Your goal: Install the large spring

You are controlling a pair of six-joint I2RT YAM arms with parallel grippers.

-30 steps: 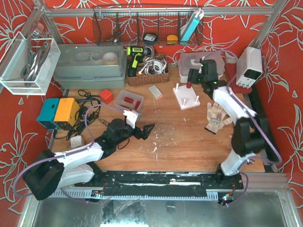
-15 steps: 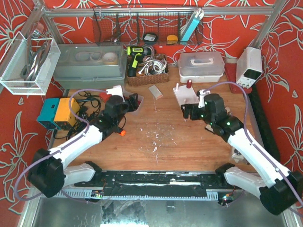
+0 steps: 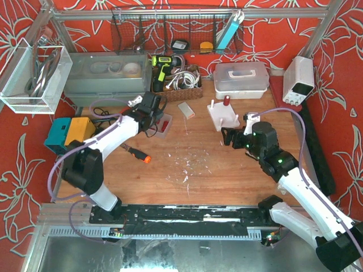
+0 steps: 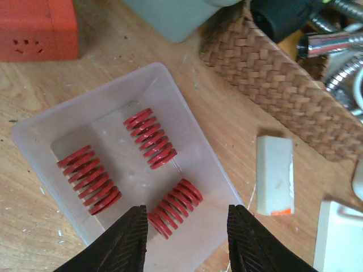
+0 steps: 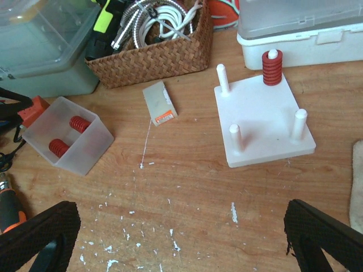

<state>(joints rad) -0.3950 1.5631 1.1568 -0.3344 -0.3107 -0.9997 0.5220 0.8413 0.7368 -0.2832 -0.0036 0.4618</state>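
Observation:
Three red springs lie in a translucent tray; the one at the left looks the largest, the others are shorter. My left gripper hangs over the tray's near corner, its jaws apart, with the nearest spring lying between them, ungripped. From above, the left gripper sits over the tray. A white peg plate carries one red spring on its far peg. My right gripper is wide open over bare wood, short of the plate.
A wicker basket of cables, a grey bin and a white lidded box line the back. A small white block lies between tray and plate. An orange-handled screwdriver lies left of centre. A red block sits beside the tray.
My left arm has swung from mid-table back to the spring tray and its jaws have narrowed. The right arm came forward from the back and now hovers near the peg plate.

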